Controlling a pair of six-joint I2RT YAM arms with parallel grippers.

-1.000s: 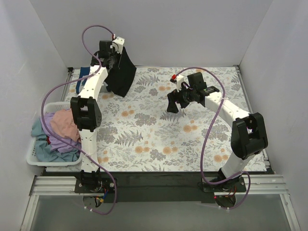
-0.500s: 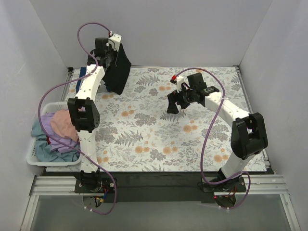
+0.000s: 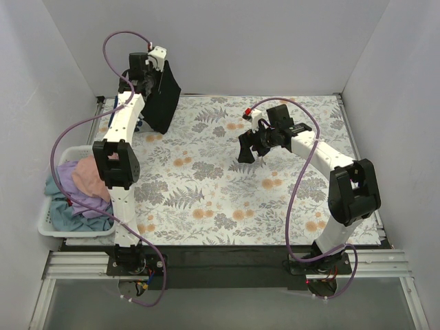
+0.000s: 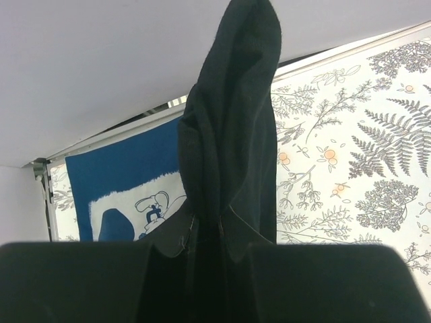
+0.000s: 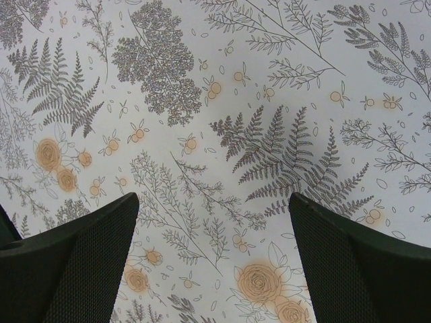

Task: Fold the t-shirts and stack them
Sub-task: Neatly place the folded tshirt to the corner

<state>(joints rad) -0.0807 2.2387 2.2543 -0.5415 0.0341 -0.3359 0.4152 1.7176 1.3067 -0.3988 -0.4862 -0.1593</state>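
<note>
Left gripper point(image 3: 157, 72) is pinched nearly shut on the top of the black t-shirt point(image 3: 163, 103). It's holding the shirt high at the far left corner, so the cloth hangs bunched over the floral table cover point(image 3: 227, 196). Right gripper point(image 3: 247, 152) is spread wide with nothing in it, hovering over the middle of the cover, well apart from the shirt. The navy tee point(image 4: 124, 178) with the white print lies flat at the far left, just past the hanging one. The pink, lavender and teal tees point(image 3: 82, 196) sit heaped in the white basket point(image 3: 45, 225) at near left.

Looks to me like the stacking step. The black shirt has to come down flat on the navy tee, and the right gripper probably can stay clear, since the shirt is already folded.
</note>
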